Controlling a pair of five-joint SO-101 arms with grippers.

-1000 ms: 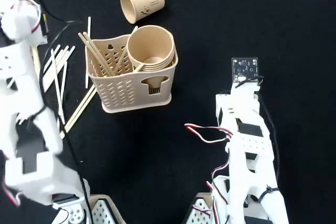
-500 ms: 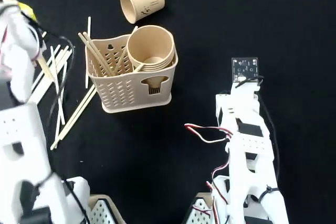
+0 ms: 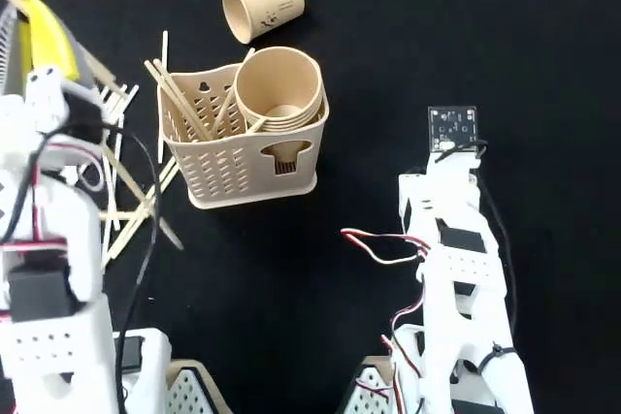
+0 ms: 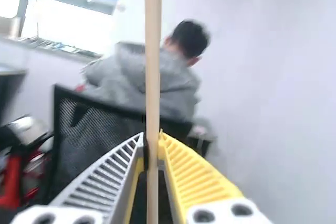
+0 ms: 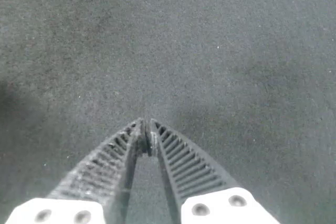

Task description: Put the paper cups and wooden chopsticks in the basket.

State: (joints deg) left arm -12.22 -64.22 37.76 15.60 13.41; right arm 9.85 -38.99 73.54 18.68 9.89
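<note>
**Lifting one chopstick clear of the pile**

The white-and-yellow ribbed left claw (image 4: 151,139) is clamped narrow on a single pale wooden chopstick (image 4: 153,51). The stick passes straight between the two jaws and runs on well past their tips. A second ago that arm was already well up over the scatter at the table's left edge. Half a second ago it was coming up with the stick. Now it stands raised, the claw aimed out at the room rather than down at the table. To my eye the pick is done, and the carry to the basket is what remains for this stick.

The beige perforated plastic basket (image 3: 233,170) sits on the black cloth table (image 3: 408,55), to the right of the raised arm in the high view, near but not under the claw. It already holds a stack of brown paper cups (image 3: 278,84) and a few slanting chopsticks (image 3: 179,99). The loose wooden chopsticks (image 3: 139,208) between arm and basket were stirred by the lift, and a couple now lie crossed beside the basket's wall. One more brown paper cup (image 3: 262,7) lies on its side beyond the basket, apart from it. The ribbed right claw (image 5: 146,129) is pinched together on nothing, over bare cloth.
</note>
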